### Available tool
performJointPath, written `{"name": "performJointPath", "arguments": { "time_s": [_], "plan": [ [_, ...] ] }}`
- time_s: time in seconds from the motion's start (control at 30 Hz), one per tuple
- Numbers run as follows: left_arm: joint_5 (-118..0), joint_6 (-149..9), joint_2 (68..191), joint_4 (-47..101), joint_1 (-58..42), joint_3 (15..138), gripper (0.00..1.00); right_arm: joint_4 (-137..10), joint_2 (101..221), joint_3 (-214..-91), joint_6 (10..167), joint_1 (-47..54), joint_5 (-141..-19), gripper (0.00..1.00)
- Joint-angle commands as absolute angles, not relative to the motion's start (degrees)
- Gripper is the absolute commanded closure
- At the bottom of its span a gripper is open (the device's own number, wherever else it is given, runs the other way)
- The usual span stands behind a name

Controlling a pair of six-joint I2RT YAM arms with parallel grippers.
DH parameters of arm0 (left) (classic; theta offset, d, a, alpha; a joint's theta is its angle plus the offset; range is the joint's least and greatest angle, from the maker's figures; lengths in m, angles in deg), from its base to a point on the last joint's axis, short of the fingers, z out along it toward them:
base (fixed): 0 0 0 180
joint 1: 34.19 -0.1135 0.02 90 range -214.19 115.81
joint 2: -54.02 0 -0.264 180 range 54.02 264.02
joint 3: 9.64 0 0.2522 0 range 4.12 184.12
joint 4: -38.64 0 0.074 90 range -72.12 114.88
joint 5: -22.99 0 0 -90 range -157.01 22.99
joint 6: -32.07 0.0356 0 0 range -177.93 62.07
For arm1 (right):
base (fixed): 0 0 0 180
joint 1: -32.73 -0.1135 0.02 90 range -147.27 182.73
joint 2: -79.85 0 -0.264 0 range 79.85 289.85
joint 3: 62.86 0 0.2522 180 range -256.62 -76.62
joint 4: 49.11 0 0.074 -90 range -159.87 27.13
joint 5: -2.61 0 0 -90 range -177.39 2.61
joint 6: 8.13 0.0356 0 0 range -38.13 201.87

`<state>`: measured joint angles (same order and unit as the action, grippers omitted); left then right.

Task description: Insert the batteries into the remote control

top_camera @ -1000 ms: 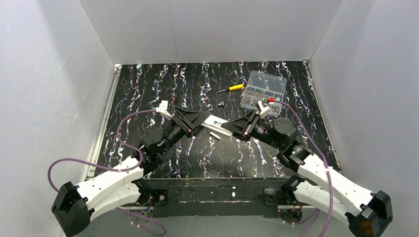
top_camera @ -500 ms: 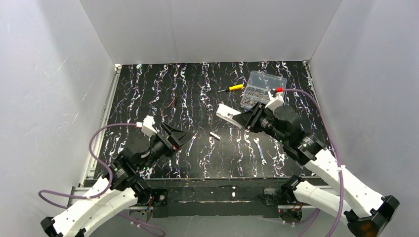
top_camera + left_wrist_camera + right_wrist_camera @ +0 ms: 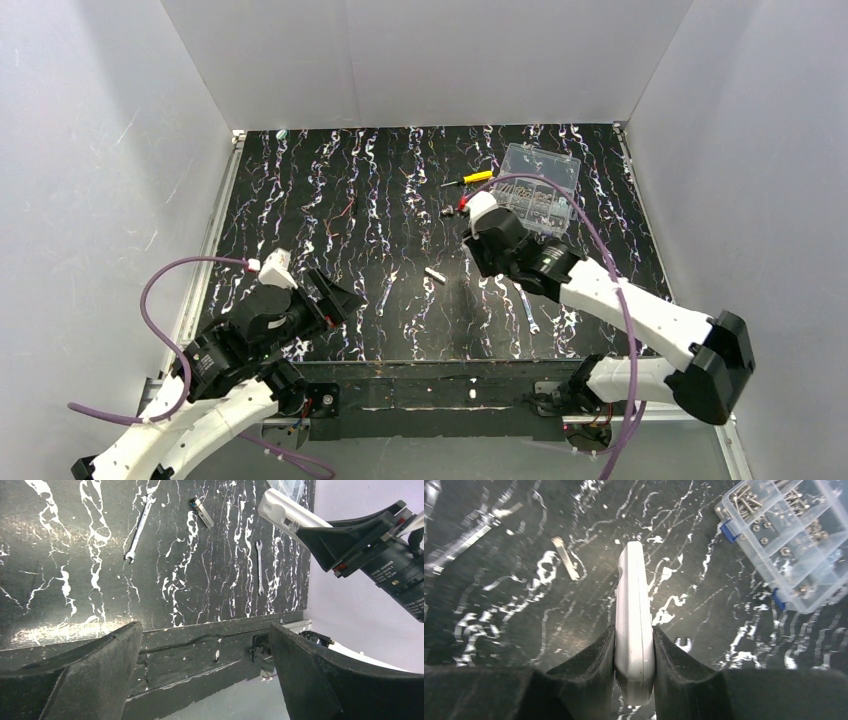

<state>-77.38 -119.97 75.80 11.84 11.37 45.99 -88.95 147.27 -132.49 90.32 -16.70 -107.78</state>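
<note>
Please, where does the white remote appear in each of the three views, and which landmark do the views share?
Top external: not visible; the right arm seems to cover it.
Left wrist: the remote is at the upper right, slanting up to the left.
Right wrist: in the centre, clamped in the right gripper.
Shared landmark: the silvery stub on the table.

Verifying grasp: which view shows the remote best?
Right wrist: the remote control fills the centre, clamped edge-on in the right gripper. Left wrist catches its far end from the side, top right. Top external: not discernible.
</note>
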Motion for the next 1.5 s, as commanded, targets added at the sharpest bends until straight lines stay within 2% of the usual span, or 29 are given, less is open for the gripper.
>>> {"name": "performJointPath", "arguments": {
  "time_s": [0.0,0.17,0.33,0.7,0.87,1.1,1.23,1.47],
  "plan": [
    [-79.7,-117.5,74.8,6.9,11.5,47.4,0.02,-91.2,152.3,-138.2,79.9,-20.6,-119.8,0.99],
    [-81.1,-117.5,72.4,7.6,11.4,46.2,0.02,-101.0,164.0,-145.2,80.9,-24.5,-129.6,0.99],
    [-81.2,-117.1,71.5,9.1,11.5,45.5,0.02,-109.9,173.2,-150.1,84.6,-26.9,-132.3,0.99],
    [-80.7,-117.7,71.4,12.3,11.4,43.7,0.02,-113.2,181.5,-149.9,90.7,-34.3,-134.6,0.99],
    [-80.6,-118.1,72.3,13.4,11.4,43.4,0.02,-113.5,184.6,-149.7,94.3,-36.9,-133.6,0.95],
    [-79.6,-118.7,74.1,13.0,11.4,43.8,0.02,-112.8,187.2,-148.7,98.2,-38.4,-131.3,0.83],
    [-79.1,-119.0,74.4,12.9,11.5,43.7,0.02,-111.5,187.6,-147.9,99.0,-38.8,-130.2,0.67],
    [-79.1,-119.7,74.2,13.6,11.4,43.0,0.02,-110.0,188.2,-147.3,98.8,-38.9,-129.3,0.53]
  ]
}}
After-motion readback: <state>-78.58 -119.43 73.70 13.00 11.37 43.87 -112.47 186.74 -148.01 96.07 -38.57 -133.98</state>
